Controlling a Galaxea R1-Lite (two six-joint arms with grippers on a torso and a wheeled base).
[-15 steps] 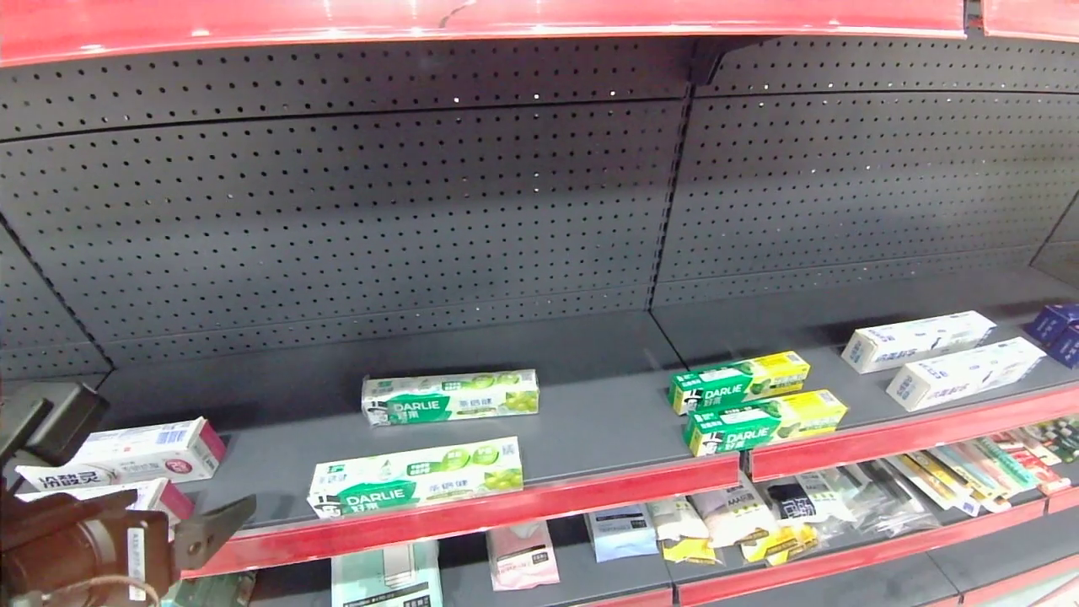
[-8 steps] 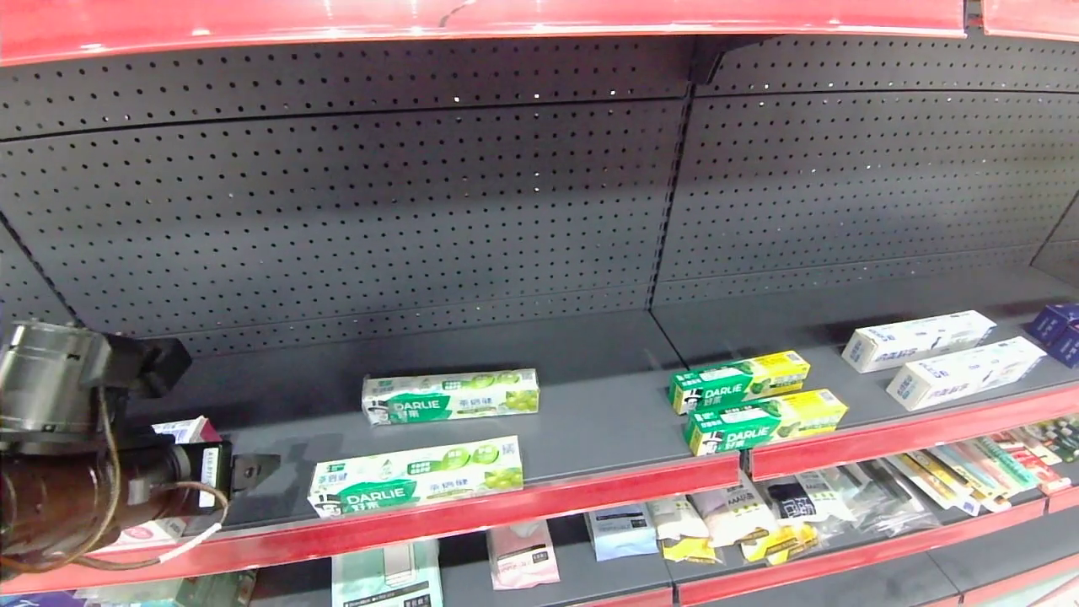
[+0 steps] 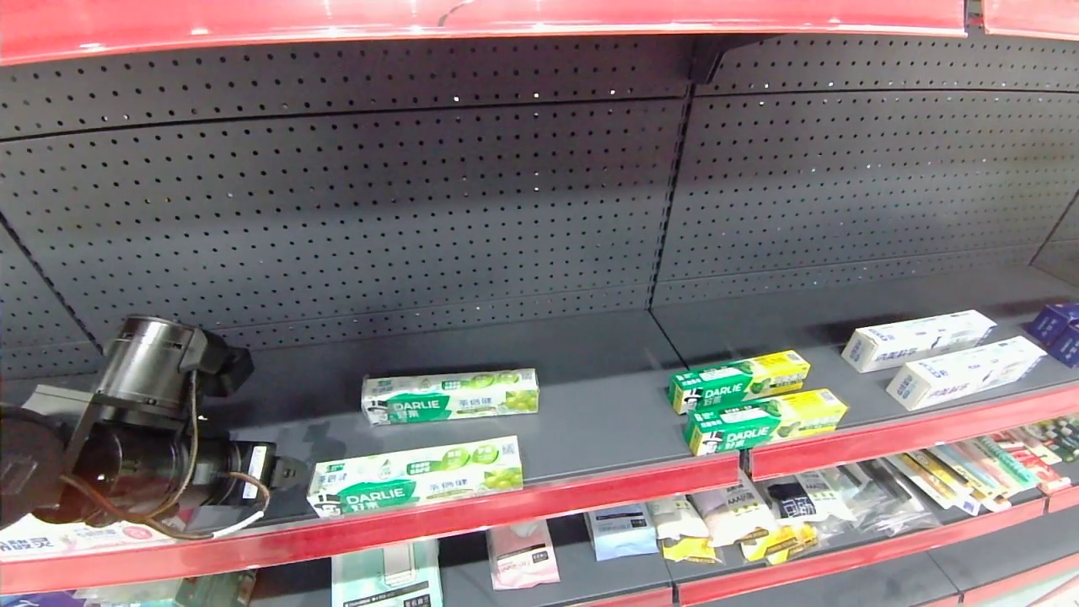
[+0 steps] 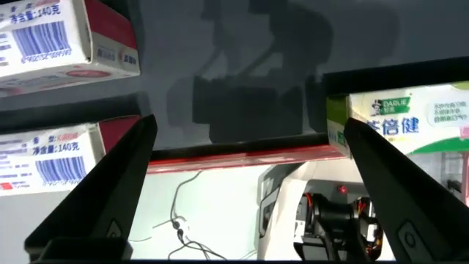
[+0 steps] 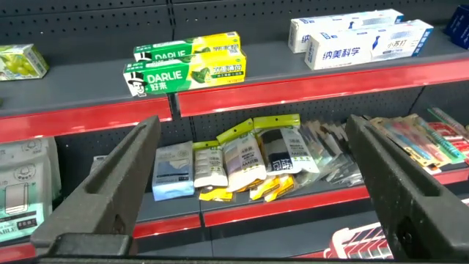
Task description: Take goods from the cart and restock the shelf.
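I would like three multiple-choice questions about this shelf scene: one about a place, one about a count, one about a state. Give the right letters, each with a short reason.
1. Where is the left gripper?
A. At the far right.
B. Next to the left end of the front pale green toothpaste box.
C. One level lower.

2. How many green-and-yellow toothpaste boxes lie on the shelf?
A. One.
B. Two.
C. Four.

3. What is the left gripper's state?
A. Open and empty.
B. Shut on a box.
C. Shut on nothing.

Answers:
1 B: the head view shows it by that box's left end.
2 B: two lie one behind the other.
3 A: the left wrist view shows its fingers wide apart with nothing between.
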